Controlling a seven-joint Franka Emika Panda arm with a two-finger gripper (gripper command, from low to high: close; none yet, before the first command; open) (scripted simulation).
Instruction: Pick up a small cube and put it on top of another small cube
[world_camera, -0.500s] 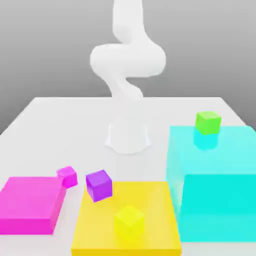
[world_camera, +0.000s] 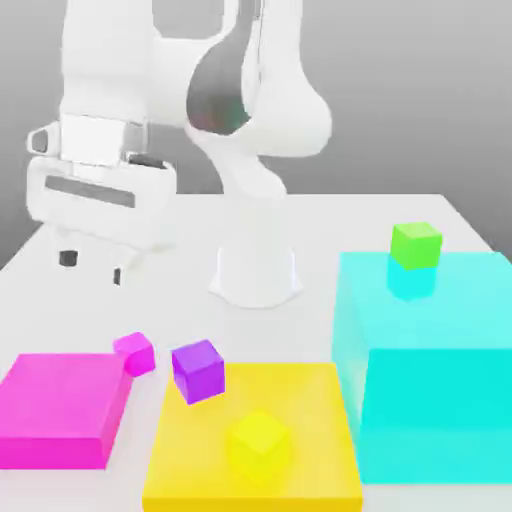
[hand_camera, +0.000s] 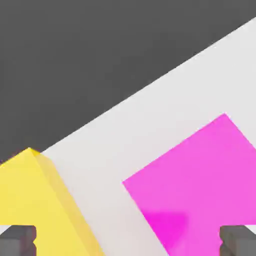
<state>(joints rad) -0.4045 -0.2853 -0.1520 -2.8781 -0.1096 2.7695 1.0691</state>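
Note:
The small magenta cube (world_camera: 134, 352) rests on the table at the far corner of the flat magenta block (world_camera: 60, 405). Just to its right in the exterior view stands the slightly larger violet-purple cube (world_camera: 198, 370), by the far edge of the flat yellow block (world_camera: 250, 430). My gripper (world_camera: 93, 266) hangs open and empty above the table, behind and to the left of the magenta cube. In the hand view the dark fingertips (hand_camera: 17, 240) stand wide apart, the left one in front of the yellow block (hand_camera: 35, 200) and the right one in front of the magenta block.
A small yellow cube (world_camera: 259, 440) sits on the flat yellow block. A small green cube (world_camera: 415, 244) sits on the tall cyan block (world_camera: 430, 360) at the exterior view's right. The arm's white base (world_camera: 256, 270) stands mid-table behind the blocks.
The hand has come down into the exterior view at its left, above the table. The cubes and blocks have not moved.

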